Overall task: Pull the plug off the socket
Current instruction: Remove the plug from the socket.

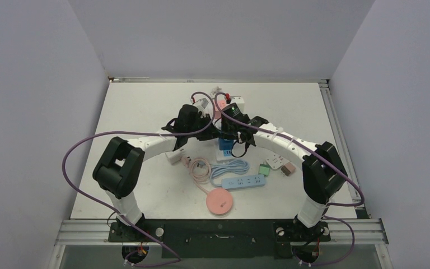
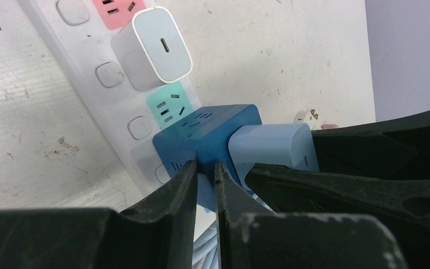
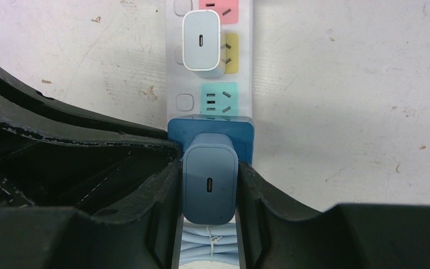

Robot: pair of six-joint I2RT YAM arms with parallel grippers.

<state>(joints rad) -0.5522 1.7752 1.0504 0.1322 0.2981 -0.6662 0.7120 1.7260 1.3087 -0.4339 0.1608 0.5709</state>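
A grey-blue plug (image 3: 210,182) sits in a blue cube socket (image 3: 211,130), and the cube stands on a white power strip (image 3: 246,67). My right gripper (image 3: 210,161) is shut on the plug, one finger on each of its sides. In the left wrist view the plug (image 2: 271,145) sticks out of the cube (image 2: 213,137) to the right. My left gripper (image 2: 205,167) is shut to a narrow slit, its tips pressed against the cube's near corner. From above, both grippers (image 1: 215,133) (image 1: 229,137) meet over the cube (image 1: 224,151) and hide the plug.
A white charger (image 3: 201,42) is plugged in higher up the strip, beside pink, yellow and teal outlets. A tied light-blue cable bundle (image 3: 210,246) lies below the plug. Nearer the arms lie a blue power strip (image 1: 245,181), a pink round reel (image 1: 219,200) and small adapters (image 1: 274,164).
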